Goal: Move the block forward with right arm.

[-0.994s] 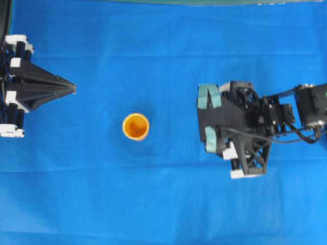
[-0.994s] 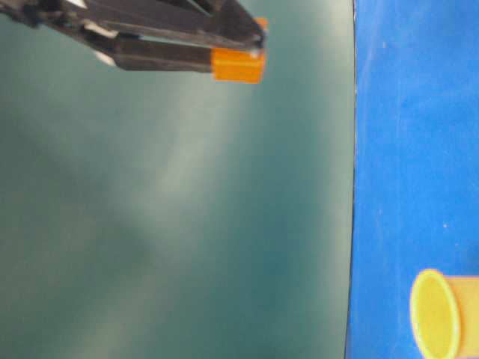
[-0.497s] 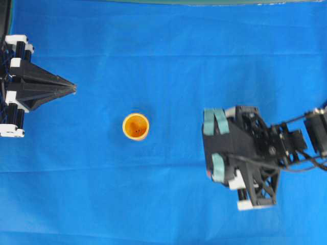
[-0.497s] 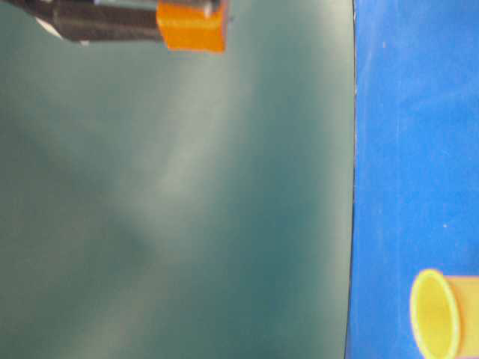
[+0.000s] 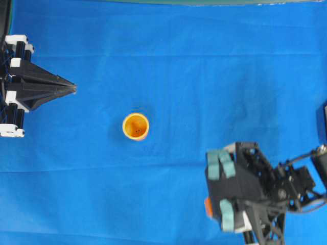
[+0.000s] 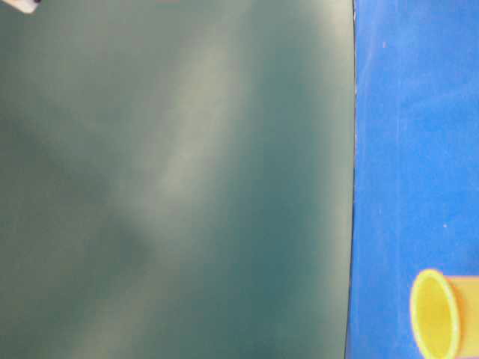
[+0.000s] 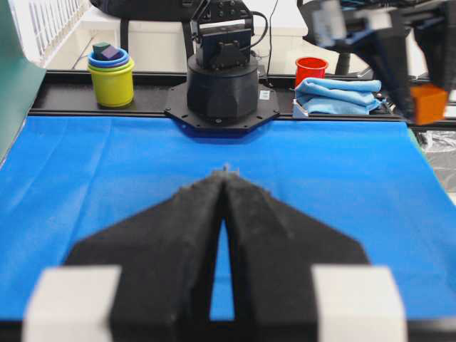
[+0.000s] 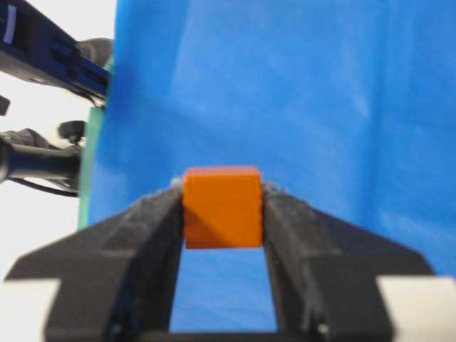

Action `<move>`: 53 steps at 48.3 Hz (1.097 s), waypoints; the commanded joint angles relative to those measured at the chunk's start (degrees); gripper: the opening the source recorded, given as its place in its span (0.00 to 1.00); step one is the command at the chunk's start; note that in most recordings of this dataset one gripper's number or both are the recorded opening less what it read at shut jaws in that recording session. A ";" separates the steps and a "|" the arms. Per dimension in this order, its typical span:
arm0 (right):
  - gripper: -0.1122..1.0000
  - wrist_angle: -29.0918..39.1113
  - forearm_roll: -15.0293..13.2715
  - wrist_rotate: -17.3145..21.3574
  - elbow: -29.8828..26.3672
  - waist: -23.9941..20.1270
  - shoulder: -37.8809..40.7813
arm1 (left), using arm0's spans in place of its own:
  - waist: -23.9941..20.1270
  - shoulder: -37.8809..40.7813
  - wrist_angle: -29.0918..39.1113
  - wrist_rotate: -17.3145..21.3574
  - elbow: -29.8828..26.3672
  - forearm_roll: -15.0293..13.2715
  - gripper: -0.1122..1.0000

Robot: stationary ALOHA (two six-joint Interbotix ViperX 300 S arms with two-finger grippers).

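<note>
One block [image 8: 221, 206] sits clamped in right gripper [image 8: 221, 214]; one cup [image 5: 136, 126] nearby.

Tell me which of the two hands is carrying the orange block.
The right hand, with teal-padded fingers, grips the block between its tips above the blue cloth. The left hand is pinched shut and empty.

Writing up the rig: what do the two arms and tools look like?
Both arms are black with white fittings. The left tool tapers to a black wedge. The right tool has pale teal pads on its fingers, an open lattice frame and black cables behind.
</note>
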State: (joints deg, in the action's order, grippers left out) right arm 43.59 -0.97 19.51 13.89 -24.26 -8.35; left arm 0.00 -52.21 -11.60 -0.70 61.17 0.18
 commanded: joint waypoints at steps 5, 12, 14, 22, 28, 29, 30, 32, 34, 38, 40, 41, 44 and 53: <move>0.47 -0.44 0.09 0.26 -4.13 -1.93 1.49 | -0.09 0.35 -0.26 -0.09 -1.85 0.09 0.10; 0.47 -0.35 0.00 0.26 -6.59 -3.25 3.25 | -0.09 0.35 -0.26 -0.09 -1.85 0.09 0.10; 0.47 -0.26 0.09 0.26 -7.29 -3.52 3.78 | -0.09 0.35 -0.26 -0.09 -1.85 0.09 0.10; 0.47 -0.26 0.09 0.35 -9.58 -5.01 5.19 | -0.09 0.35 0.00 0.00 -1.93 0.09 0.10; 0.47 -0.18 0.00 0.44 -10.46 -5.71 5.89 | -0.09 0.35 0.62 0.00 -1.85 0.09 0.10; 0.47 -0.26 0.09 0.44 -10.55 -5.80 5.98 | -0.09 0.35 0.70 0.00 -1.93 0.09 0.10; 0.47 -0.26 0.09 0.44 -10.63 -5.80 5.98 | -0.09 0.35 0.88 0.00 -1.93 0.09 0.10; 0.47 -0.26 0.09 0.70 -10.81 -5.98 6.06 | -0.09 0.35 0.97 0.00 -1.85 0.09 0.10; 0.47 -0.26 0.09 1.14 -10.81 -5.98 6.06 | -0.09 0.35 1.05 0.00 -1.85 0.09 0.10; 0.47 -0.18 0.09 2.72 -10.72 -6.06 6.15 | -0.09 0.35 1.14 0.00 -1.85 0.09 0.10; 0.47 -0.18 0.00 3.34 -10.81 -6.06 6.06 | 0.00 0.35 1.14 0.09 -1.85 0.09 0.10; 0.47 -0.18 0.00 3.52 -10.81 -6.06 6.15 | -0.09 0.35 1.14 0.09 -1.93 0.18 0.10; 0.47 0.00 0.00 3.96 -10.81 -6.06 6.15 | -0.09 0.35 1.23 0.18 -1.93 0.09 0.10; 0.47 0.09 0.00 4.13 -10.72 -6.06 6.06 | -0.09 0.35 1.32 0.09 -1.85 0.26 0.10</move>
State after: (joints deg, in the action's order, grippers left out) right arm 43.86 -0.88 23.47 4.57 -30.06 -1.49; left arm 0.00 -52.21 -10.02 -0.62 61.17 0.26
